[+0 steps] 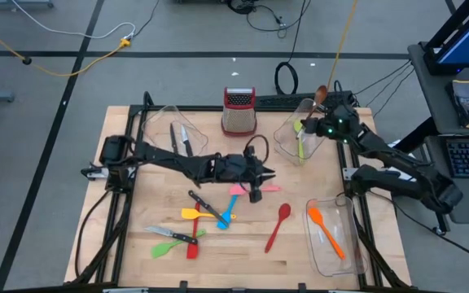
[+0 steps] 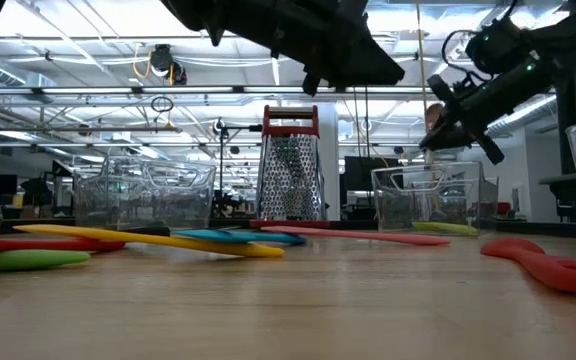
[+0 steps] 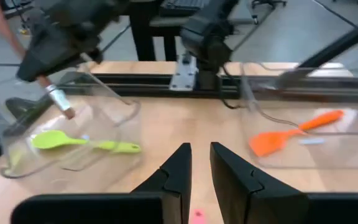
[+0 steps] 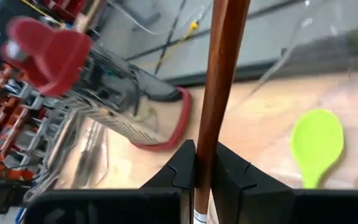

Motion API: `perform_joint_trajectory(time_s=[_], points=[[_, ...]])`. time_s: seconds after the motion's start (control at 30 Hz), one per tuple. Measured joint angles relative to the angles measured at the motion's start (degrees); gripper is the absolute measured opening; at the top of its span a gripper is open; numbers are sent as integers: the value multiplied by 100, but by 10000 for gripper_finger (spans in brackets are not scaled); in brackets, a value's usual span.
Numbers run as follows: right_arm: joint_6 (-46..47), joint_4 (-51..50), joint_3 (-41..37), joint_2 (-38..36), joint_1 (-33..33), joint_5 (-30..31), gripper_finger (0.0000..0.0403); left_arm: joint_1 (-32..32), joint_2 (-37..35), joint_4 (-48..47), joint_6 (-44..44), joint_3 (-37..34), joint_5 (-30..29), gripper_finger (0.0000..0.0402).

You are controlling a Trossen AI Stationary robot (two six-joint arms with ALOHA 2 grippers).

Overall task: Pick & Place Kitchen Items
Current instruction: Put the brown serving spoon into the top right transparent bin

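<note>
The brown wooden spoon [image 4: 219, 81] is pinched by its handle between the closed fingers of the right gripper [image 1: 322, 122], and it hangs above the clear plastic bin [image 1: 287, 138] at the far right of the table; a lime-green spoon [image 3: 82, 142] lies already inside. To do this step well, I think the gripper should lower the spoon inside the bin walls before releasing (the rim is close, so the handle could catch on it). The left gripper [image 3: 196, 177] hovers over the table middle above a pink spatula [image 1: 269, 188]; its fingers stand slightly apart and hold nothing.
</note>
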Motion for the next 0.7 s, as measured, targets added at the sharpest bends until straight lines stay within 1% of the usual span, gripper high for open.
perform_joint_trajectory(time_s=[0.07,0.17,0.33,0.53,0.7], points=[[85,-59,0,209,-66,-59,18,-56,0,-26,3,0,-1,63],[116,-70,0,561,-149,-305,18,-92,0,-117,3,0,-50,63],[190,-83,0,1051,-177,-436,18,-172,-1,-308,-22,2,-224,62],[304,-173,0,1250,-198,-456,18,-265,-2,-517,-16,2,-328,62],[306,-551,0,1252,-198,-461,19,-282,-2,-561,-21,2,-328,63]])
